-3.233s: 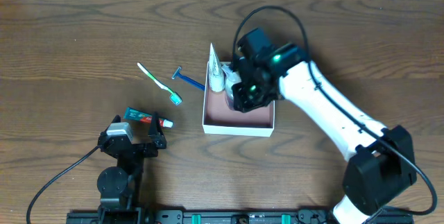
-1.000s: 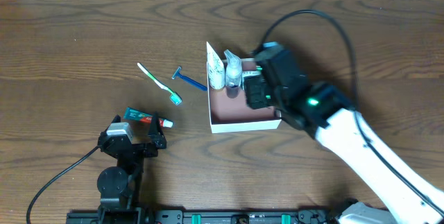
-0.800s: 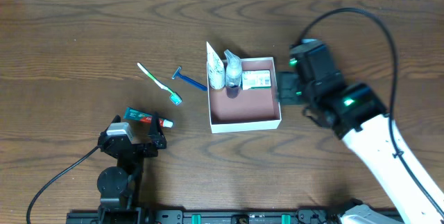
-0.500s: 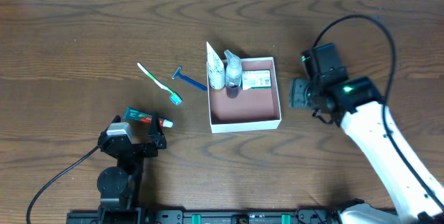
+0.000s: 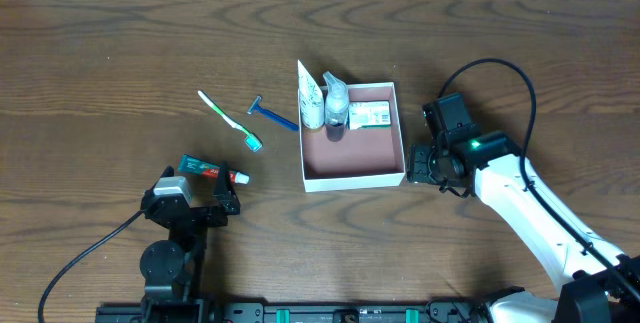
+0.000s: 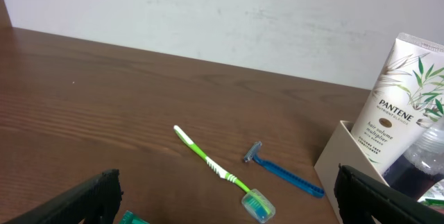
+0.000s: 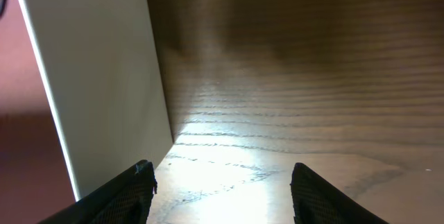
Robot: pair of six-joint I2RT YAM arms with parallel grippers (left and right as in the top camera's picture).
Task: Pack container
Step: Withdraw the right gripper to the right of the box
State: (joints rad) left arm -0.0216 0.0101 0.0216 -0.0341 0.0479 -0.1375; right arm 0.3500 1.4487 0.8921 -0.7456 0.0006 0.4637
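Cardboard container (image 5: 355, 180): 1.
Pantene tube (image 5: 310, 95): 1.
Small clear bottle (image 5: 337, 108): 1.
Green-labelled packet (image 5: 370, 115): 1.
Green-and-white toothbrush (image 5: 229, 120): 1.
Blue razor (image 5: 271, 115): 1.
Toothpaste tube (image 5: 210, 171): 1.
Grippers: 2, namely left gripper (image 5: 198, 185) and right gripper (image 7: 222, 182).

Overhead top-down, wrist cams low, sharing container (image 5: 355, 181)

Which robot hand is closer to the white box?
The right. The right gripper sits just outside the right wall of the box. The left gripper is far off to its left, by the toothpaste.
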